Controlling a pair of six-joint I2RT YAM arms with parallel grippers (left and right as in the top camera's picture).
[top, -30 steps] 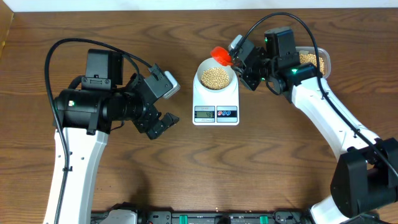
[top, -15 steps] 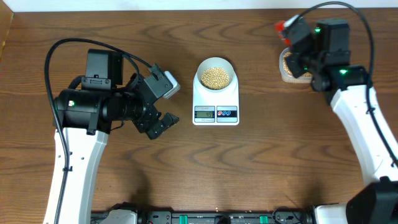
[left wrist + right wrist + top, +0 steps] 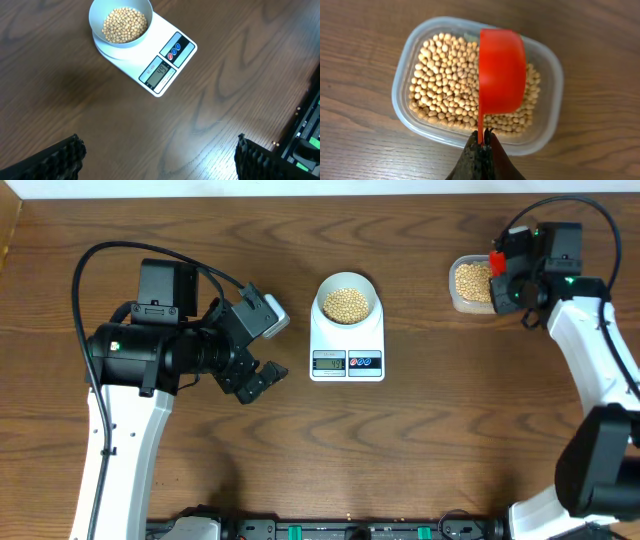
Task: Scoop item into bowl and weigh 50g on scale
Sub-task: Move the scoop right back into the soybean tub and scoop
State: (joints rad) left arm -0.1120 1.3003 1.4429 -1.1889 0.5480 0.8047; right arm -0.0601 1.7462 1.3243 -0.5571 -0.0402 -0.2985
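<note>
From overhead, the scale [image 3: 347, 340] showed an LCD and buttons on its front edge, the digits too small to read. The bowl [image 3: 346, 284] sat on the scale, filled with beans [image 3: 346, 304]. The left fingers [image 3: 268, 374] hung spread wide and empty, left of the scale above the desk [image 3: 420, 450]. A clear tub [image 3: 457, 302] of beans stood well right of the scale.

In the left wrist view, the display's digits looked like 49, though not surely.

In the right wrist view, the right fingers [image 3: 470, 161] pinched the handle of a red scoop [image 3: 502, 70] held over the tub's beans.
</note>
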